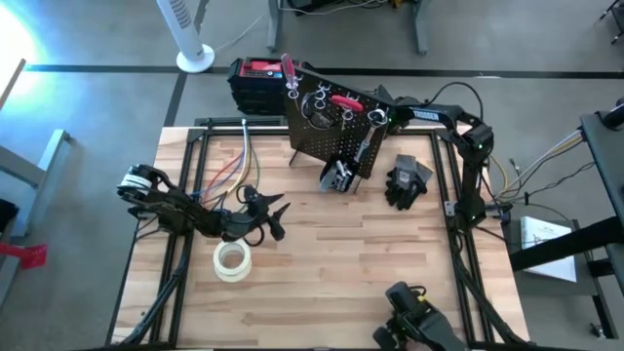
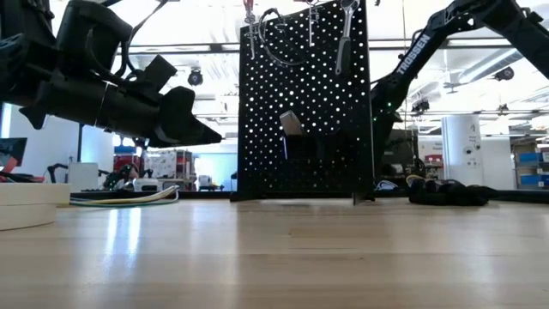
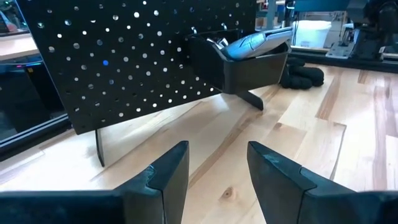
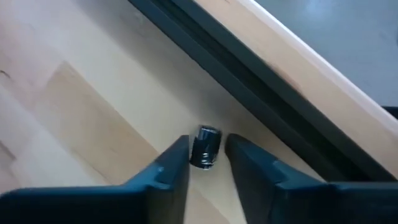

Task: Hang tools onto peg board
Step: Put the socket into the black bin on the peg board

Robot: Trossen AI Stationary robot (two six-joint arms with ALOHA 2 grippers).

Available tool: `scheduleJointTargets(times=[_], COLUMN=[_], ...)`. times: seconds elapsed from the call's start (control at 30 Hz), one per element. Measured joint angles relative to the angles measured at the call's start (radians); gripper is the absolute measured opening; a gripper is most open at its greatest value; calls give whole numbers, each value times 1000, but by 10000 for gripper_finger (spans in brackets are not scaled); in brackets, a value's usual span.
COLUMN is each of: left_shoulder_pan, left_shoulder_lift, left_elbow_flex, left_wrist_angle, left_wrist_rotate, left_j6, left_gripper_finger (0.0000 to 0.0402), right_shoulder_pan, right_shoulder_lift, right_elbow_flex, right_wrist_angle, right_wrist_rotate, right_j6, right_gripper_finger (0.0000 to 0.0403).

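The black peg board (image 1: 327, 122) stands upright at the table's far middle. It carries red-handled tools (image 1: 344, 100), a grey wrench (image 1: 366, 146) and a small black bin (image 3: 249, 68) with silvery tools in it. Behind the board, at the table's far edge, my right gripper (image 4: 208, 162) points steeply down. Its fingers stand close on either side of a small dark cylindrical bit (image 4: 205, 147) that lies on the wood. My left gripper (image 3: 217, 168) hovers open over the table's left middle (image 1: 276, 210), pointing level at the board, with nothing between its fingers. My right gripper's fingers (image 4: 177, 163) come at the small bit from above and flank its two sides. The bit rests on the table beside the black rail. One finger looks to be against it; whether both touch it I cannot tell.
A whitish tape roll (image 1: 232, 261) lies near my left gripper. Black gloves (image 1: 408, 180) lie right of the board. A red-and-black box (image 1: 258, 78) sits behind the board's left end. Coloured cables (image 1: 234, 161) run across the far left. A black rail (image 4: 261, 93) lines the far edge.
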Motion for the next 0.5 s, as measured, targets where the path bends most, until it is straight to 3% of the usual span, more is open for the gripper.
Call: scheduleJointTargets(times=[0.2, 0.5], left_shoulder_pan=[0, -3], left_shoulder_lift=[0, 0], left_elbow_flex=[0, 0], left_wrist_angle=[-1, -3], left_wrist_rotate=[0, 5], left_j6=[-11, -50], left_gripper_finger=[153, 153], right_shoulder_pan=[-1, 2], right_shoulder_lift=[-2, -76], right_elbow_flex=[-1, -66], right_wrist_angle=[-54, -94], right_wrist_rotate=[53, 68], right_j6=[-20, -23], right_gripper_finger=[17, 14])
